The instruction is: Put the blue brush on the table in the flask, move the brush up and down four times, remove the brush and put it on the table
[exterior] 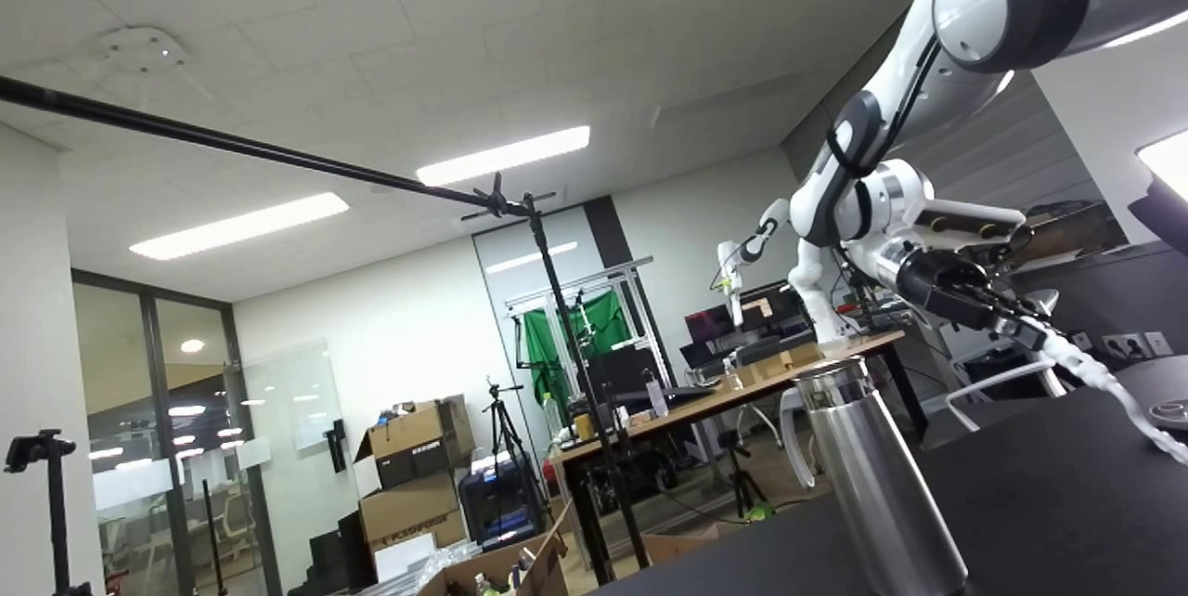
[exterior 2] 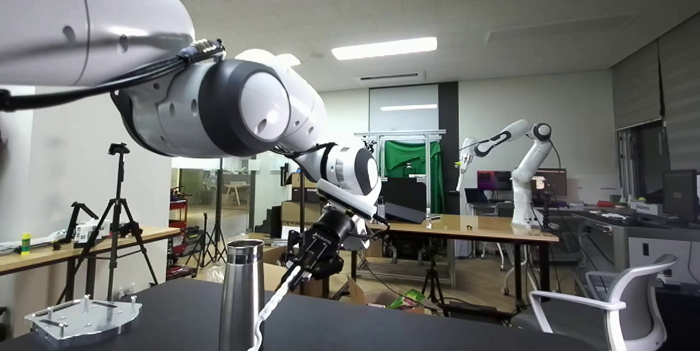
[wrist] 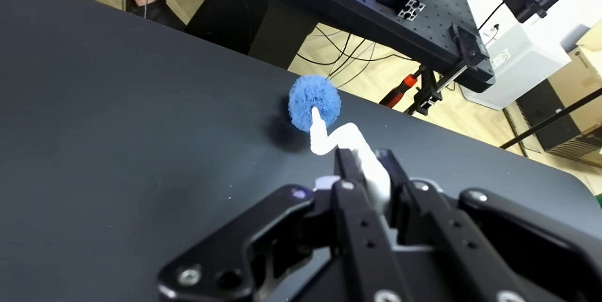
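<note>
My gripper point(wrist: 365, 156) is shut on the white twisted handle of the blue brush point(wrist: 314, 99). The brush's round blue head shows beyond the fingertips in the wrist view, over the dark table, with a shadow beside it. In both exterior views the gripper point(exterior: 1019, 325) point(exterior 2: 301, 274) points down and the white handle of the brush point(exterior: 1086, 366) point(exterior 2: 272, 304) slants down from it. The blue head is out of view there. The steel flask point(exterior: 882, 485) point(exterior 2: 235, 296) stands upright on the table, open at the top, with a side handle. It is out of the wrist view.
The black table point(exterior: 1039, 485) ends at an edge just past the brush head in the wrist view. A silver metal plate with posts point(exterior 2: 85, 321) lies on the table. A perforated black table point(wrist: 357, 15) with clamps stands beyond the edge. A chair point(exterior 2: 601, 307) stands nearby.
</note>
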Controlling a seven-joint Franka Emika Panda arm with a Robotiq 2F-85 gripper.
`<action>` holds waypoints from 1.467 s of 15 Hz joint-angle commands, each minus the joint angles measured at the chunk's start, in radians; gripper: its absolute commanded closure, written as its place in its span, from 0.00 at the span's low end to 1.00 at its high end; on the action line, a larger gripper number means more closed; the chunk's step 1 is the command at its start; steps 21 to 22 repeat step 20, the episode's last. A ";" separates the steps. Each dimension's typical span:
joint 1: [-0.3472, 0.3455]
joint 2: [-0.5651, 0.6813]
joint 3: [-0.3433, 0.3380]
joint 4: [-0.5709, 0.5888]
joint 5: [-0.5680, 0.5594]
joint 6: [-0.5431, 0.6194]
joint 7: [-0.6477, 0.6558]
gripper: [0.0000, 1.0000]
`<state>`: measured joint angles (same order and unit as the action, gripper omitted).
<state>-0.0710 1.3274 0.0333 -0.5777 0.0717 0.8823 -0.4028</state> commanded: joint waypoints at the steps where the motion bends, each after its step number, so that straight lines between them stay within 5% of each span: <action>1: -0.019 0.058 0.010 0.076 0.055 -0.004 0.083 0.96; 3: -0.023 0.068 0.010 0.081 0.078 0.009 0.100 0.96; 4: -0.024 0.072 0.010 0.083 0.089 0.023 0.109 0.59; 5: -0.027 0.076 0.011 0.086 0.103 0.046 0.116 0.59; 10: -0.037 -0.019 -0.008 0.139 0.096 0.133 0.090 0.26; 12: -0.045 -0.008 0.017 0.281 0.069 0.113 0.100 0.12; 13: -0.042 -0.079 -0.004 0.217 0.085 0.158 0.087 0.05; 17: -0.037 -0.186 0.019 0.229 0.059 0.281 0.106 0.00; 22: -0.042 -0.203 0.028 0.203 0.056 0.275 0.072 0.00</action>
